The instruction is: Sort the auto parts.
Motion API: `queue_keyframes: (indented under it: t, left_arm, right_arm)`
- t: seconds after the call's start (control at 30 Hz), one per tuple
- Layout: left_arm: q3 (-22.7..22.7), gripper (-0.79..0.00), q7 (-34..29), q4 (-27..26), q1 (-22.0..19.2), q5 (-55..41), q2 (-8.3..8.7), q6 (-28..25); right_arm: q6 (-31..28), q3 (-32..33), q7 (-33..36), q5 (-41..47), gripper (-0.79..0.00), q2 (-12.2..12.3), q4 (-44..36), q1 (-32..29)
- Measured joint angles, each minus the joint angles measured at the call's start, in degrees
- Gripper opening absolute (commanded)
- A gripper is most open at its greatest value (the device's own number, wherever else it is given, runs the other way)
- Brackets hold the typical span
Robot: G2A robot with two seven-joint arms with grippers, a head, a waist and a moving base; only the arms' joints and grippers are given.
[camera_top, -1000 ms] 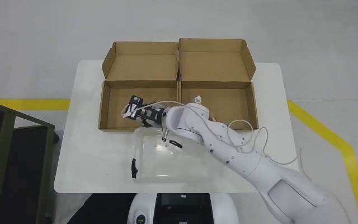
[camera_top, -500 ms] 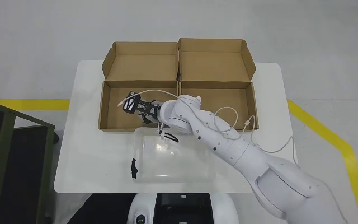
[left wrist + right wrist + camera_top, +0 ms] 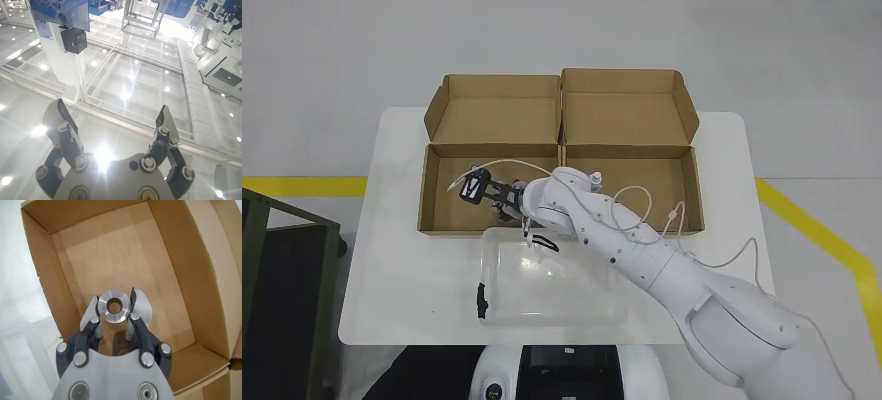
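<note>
My right gripper (image 3: 114, 295) is pinching a metal ring (image 3: 122, 307), with one finger on each side of its rim. The ring is shiny and has a round hole in the middle; through the hole I see brown cardboard. I hold it over the floor of the left box (image 3: 122, 256), in the left half of this box. The ring does not touch the floor but hangs well above it.

The right box (image 3: 637, 185) stands just beside the left one, wall touching wall, and both have their lids open to the far side. On the near side of the boxes a clear bin (image 3: 572, 290) lies on the white table (image 3: 392, 260). A small black piece (image 3: 481, 298) is at the bin's left edge; I cannot tell what it is.

My left gripper (image 3: 112, 105) has its fingers spread wide with nothing between them, and it points up at a ceiling with many lamps.
</note>
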Motion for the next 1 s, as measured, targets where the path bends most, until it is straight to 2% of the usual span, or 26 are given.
queue_keyframes:
  t: [0.1,0.3,0.63,0.83,1.0]
  left_arm:
    - [0.0,0.0,0.0,0.0,0.0,0.0,0.0,0.0]
    - [0.0,0.0,0.0,0.0,0.0,0.0,0.0,0.0]
    - [0.0,0.0,0.0,0.0,0.0,0.0,0.0,0.0]
    - [0.0,0.0,0.0,0.0,0.0,0.0,0.0,0.0]
    - [0.0,0.0,0.0,0.0,0.0,0.0,0.0,0.0]
  right_arm:
    - [-0.3,0.0,0.1,-0.4,-0.591,-0.5,0.9,0.0]
    - [-0.9,0.2,0.1,-1.3,-0.48,-1.2,2.1,0.0]
    - [-1.6,2.3,-1.2,-2.4,-0.416,-1.5,0.2,-0.4]
    - [-2.9,6.8,-2.0,-4.0,-0.397,0.6,-8.1,-2.8]
    - [-4.5,12.9,-1.8,-6.3,-0.388,3.9,-18.4,-8.9]
